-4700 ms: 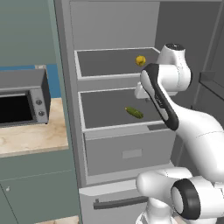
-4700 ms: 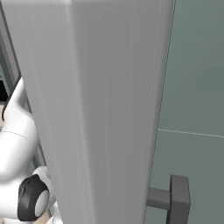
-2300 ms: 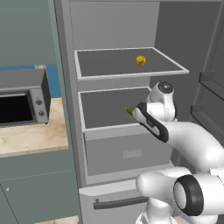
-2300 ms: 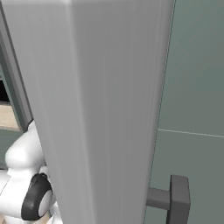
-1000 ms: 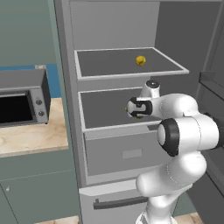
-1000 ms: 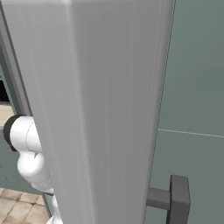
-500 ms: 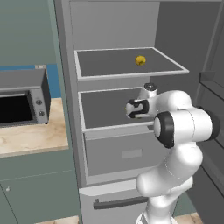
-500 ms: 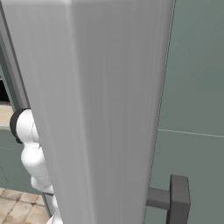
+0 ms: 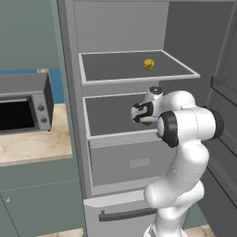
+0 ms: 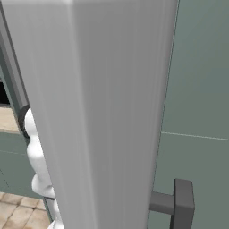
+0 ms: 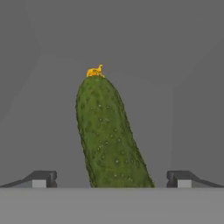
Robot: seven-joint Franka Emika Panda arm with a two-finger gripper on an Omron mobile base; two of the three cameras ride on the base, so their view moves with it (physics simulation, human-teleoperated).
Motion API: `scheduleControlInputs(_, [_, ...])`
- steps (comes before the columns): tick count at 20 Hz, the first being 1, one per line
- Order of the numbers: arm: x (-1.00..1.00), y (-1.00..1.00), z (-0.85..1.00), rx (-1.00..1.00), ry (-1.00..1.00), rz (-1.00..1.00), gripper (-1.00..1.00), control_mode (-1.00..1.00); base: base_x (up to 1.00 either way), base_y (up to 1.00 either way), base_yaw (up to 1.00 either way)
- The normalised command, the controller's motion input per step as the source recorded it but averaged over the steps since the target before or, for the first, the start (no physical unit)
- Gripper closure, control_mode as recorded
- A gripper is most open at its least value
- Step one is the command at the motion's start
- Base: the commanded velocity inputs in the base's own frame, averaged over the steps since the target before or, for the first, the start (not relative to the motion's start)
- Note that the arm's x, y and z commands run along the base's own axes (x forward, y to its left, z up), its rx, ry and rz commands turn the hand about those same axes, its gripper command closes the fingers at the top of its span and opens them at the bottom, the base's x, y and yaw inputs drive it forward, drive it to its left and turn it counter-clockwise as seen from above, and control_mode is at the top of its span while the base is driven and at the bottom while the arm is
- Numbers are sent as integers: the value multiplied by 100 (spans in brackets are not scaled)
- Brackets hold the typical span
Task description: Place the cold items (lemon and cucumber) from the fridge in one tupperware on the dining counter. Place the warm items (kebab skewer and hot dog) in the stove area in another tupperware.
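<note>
Grey steel walls of the open fridge (image 9: 115,28) are surrounding our white arm, which is reaching onto the middle shelf (image 9: 106,118). We are holding our two-finger gripper (image 11: 112,178) wide open, one dark fingertip (image 11: 41,178) on each side of the bumpy dark green cucumber (image 11: 109,140), not touching it. Higher up, the small yellow lemon (image 9: 148,64) is sitting on the top shelf (image 9: 115,67).

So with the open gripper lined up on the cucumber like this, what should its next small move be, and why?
Probably close the fingers. In the hand view the cucumber lies lengthwise between the two open fingertips, roughly centred, with a gap on each side. The gripper sits at the lower fridge shelf, so it looks positioned for the grasp.
</note>
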Motion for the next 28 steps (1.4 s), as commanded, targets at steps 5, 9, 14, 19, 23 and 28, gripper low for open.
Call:
scheduleControlInputs(5, [15, 0, -24, -1, 3, 1, -100, -100, 0, 0, 0])
scheduleControlInputs(9, [6, 0, -28, -1, 5, 0, -100, -100, 0, 0, 0])
scheduleControlInputs(14, [5, 0, -26, -1, 4, 0, -100, -100, 0, 0, 0])
scheduleControlInputs(19, [1, 0, -23, -4, 4, 0, -100, -100, 0, 0, 0])
scheduleControlInputs(23, [1, 0, -24, -6, 6, 0, -100, -100, 0, 0, 0])
scheduleControlInputs(28, [0, 5, -26, -9, 6, 0, 100, -100, 0, 0, 0])
